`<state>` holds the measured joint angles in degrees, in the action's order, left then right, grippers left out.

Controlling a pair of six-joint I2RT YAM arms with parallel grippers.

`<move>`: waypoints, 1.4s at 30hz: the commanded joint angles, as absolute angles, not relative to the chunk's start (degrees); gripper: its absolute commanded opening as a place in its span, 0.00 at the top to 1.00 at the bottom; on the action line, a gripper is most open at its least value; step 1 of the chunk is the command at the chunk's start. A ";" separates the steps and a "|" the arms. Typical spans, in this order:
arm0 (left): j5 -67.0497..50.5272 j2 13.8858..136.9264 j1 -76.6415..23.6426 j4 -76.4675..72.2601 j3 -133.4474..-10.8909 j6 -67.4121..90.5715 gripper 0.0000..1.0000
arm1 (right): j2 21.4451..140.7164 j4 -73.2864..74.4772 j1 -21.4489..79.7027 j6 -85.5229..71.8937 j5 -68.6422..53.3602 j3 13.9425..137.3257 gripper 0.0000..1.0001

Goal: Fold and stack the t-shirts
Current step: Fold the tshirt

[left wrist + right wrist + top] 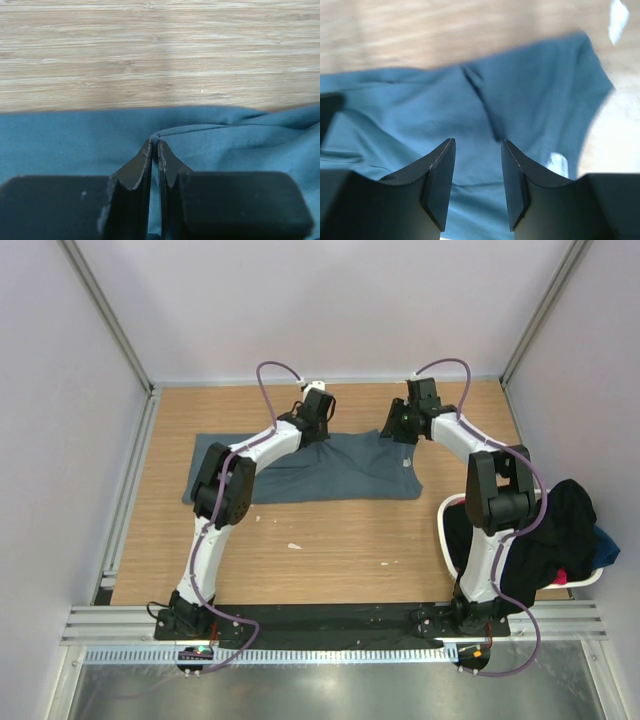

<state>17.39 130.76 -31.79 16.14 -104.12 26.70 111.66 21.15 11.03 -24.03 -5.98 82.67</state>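
Observation:
A slate blue-grey t-shirt [330, 472] lies spread on the wooden table, partly folded. My left gripper [318, 430] is at its far edge, near the middle. In the left wrist view that gripper [154, 145] is shut on a small fold of the t-shirt [240, 145] at a stitched hem. My right gripper [392, 432] hovers over the shirt's far right part. In the right wrist view its jaws [477, 142] stand open above the blue cloth [535, 100], with nothing between them. A white label [556, 164] shows on the cloth.
A white laundry basket [445, 515] stands at the right near the right arm, holding other t-shirts: black [560, 530], blue [605, 545] and red [562, 577]. Grey walls and metal rails enclose the table. Small white scraps [294, 546] lie on the wood.

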 commanded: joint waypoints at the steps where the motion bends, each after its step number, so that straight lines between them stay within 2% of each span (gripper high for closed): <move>1: 18.36 127.00 -31.29 15.99 -107.31 26.10 0.91 | 113.11 16.70 11.34 -22.41 -10.55 87.36 0.53; 9: 19.60 127.00 -31.29 18.37 -108.02 27.24 0.92 | 119.70 14.76 11.95 -23.55 -11.34 92.02 0.59; 14: 19.69 126.83 -31.20 19.34 -106.35 28.04 0.94 | 123.22 14.59 12.57 -23.56 -11.43 94.30 0.60; 21: 10.73 127.18 -31.11 19.86 -107.14 29.09 0.91 | 126.91 16.34 13.01 -21.71 -6.69 94.57 0.66; 26: 7.21 127.18 -31.11 20.92 -106.96 31.89 0.90 | 125.25 16.70 13.01 -19.69 -2.12 90.88 0.73; 31: 0.53 126.65 -31.38 21.00 -104.78 35.24 0.90 | 123.49 16.96 13.01 -18.81 1.56 90.08 0.76; 38: 3.08 128.85 -31.20 25.93 -102.13 35.69 0.91 | 119.98 22.41 13.01 -18.90 1.41 95.80 0.75; 42: 0.35 126.22 -31.29 24.44 -103.00 32.09 0.88 | 114.19 24.34 13.01 -18.89 -1.56 98.34 0.61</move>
<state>2.70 130.37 -31.44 24.47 -102.28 34.63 123.07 22.63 13.26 -19.66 -0.62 93.76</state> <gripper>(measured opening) 0.117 0.373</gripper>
